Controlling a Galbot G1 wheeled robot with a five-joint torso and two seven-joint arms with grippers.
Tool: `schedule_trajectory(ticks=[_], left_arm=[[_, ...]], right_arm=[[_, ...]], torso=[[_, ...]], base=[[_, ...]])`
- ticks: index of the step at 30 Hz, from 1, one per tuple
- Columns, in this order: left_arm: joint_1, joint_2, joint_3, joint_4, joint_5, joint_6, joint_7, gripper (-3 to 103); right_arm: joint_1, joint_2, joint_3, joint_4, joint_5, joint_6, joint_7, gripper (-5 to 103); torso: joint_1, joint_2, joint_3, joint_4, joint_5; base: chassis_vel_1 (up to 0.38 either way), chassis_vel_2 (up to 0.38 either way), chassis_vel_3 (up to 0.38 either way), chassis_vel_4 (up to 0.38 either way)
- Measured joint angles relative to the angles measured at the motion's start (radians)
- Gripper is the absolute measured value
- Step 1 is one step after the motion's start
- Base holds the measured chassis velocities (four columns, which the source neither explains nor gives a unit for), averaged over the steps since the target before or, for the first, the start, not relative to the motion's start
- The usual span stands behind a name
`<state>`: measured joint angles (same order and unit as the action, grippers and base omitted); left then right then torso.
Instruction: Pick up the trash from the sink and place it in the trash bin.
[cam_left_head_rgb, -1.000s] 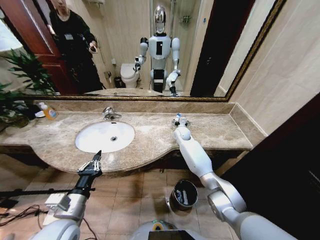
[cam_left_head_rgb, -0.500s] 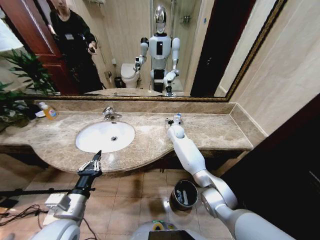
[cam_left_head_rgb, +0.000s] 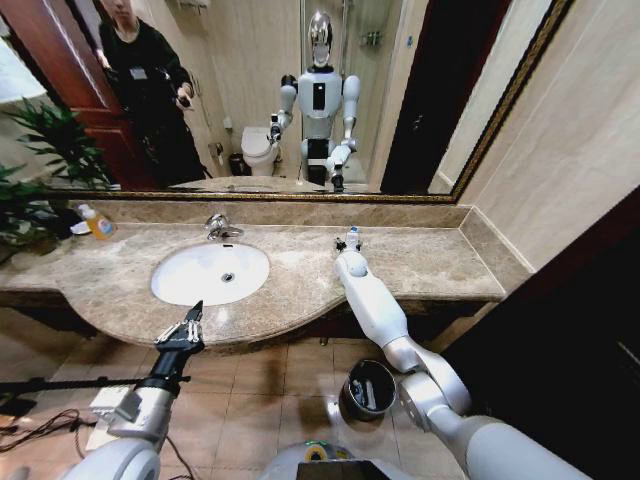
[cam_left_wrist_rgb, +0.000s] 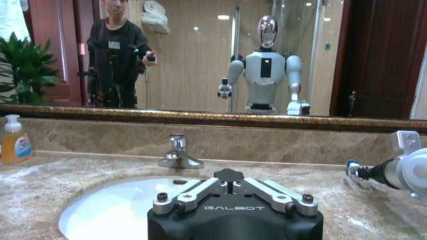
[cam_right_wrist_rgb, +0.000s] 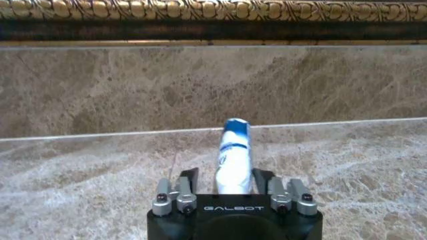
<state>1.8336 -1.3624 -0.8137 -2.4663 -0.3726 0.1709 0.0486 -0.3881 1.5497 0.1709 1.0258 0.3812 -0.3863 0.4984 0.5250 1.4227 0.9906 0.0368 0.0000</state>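
My right gripper (cam_right_wrist_rgb: 235, 186) is closing on a white tube with a blue cap (cam_right_wrist_rgb: 234, 152); in the right wrist view the tube sticks out from between the two fingers, its blue end pointing toward the marble backsplash (cam_right_wrist_rgb: 200, 85) under the gilded mirror frame (cam_right_wrist_rgb: 213, 12). In the head view I see that same arm stretched out over the brown marble countertop (cam_left_head_rgb: 420, 262), well to the right of the sink (cam_left_head_rgb: 210, 272), with the tube (cam_left_head_rgb: 353, 237) poking up at its tip near the back wall. The trash bin (cam_left_head_rgb: 367, 390) stands on the tiled floor below the counter edge, beneath my right arm's elbow, and something pale lies inside it, though I cannot tell what. My left gripper (cam_left_head_rgb: 183, 328) hangs at the front edge of the counter just before the basin; its fingers are shut and hold nothing. From the left wrist view I look across the white bowl (cam_left_wrist_rgb: 120, 205) to the chrome faucet (cam_left_wrist_rgb: 179, 154), with the orange soap bottle (cam_left_wrist_rgb: 15, 145) off by the plant and the right gripper (cam_left_wrist_rgb: 357, 171) with its tube farther along the counter. I cannot make out any trash in the basin itself.
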Motion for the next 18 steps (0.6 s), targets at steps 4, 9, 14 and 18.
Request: schedule_trajectory(ticks=[4,9,14,18], left_arm=[[0.0,0.0,0.0,0.0,0.0,0.0,0.0,0],[0.0,0.0,0.0,0.0,0.0,0.0,0.0,0],[0.0,0.0,0.0,0.0,0.0,0.0,0.0,0],[0.0,0.0,0.0,0.0,0.0,0.0,0.0,0]], right_arm=[[-0.004,-0.002,-0.003,-0.001,-0.007,0.004,-0.003,41],[-0.01,-0.003,-0.007,0.003,0.0,0.011,-0.005,32],[-0.051,-0.02,-0.035,0.082,0.01,0.024,0.004,25],[-0.093,-0.054,-0.063,0.176,0.03,0.031,0.022,25]], torso=[[0.0,0.0,0.0,0.0,0.0],[0.0,0.0,0.0,0.0,0.0],[0.0,0.0,0.0,0.0001,0.0],[0.0,0.0,0.0,0.0,0.0001]], base=[[0.0,0.0,0.0,0.0],[0.0,0.0,0.0,0.0],[0.0,0.0,0.0,0.0],[0.0,0.0,0.0,0.0]])
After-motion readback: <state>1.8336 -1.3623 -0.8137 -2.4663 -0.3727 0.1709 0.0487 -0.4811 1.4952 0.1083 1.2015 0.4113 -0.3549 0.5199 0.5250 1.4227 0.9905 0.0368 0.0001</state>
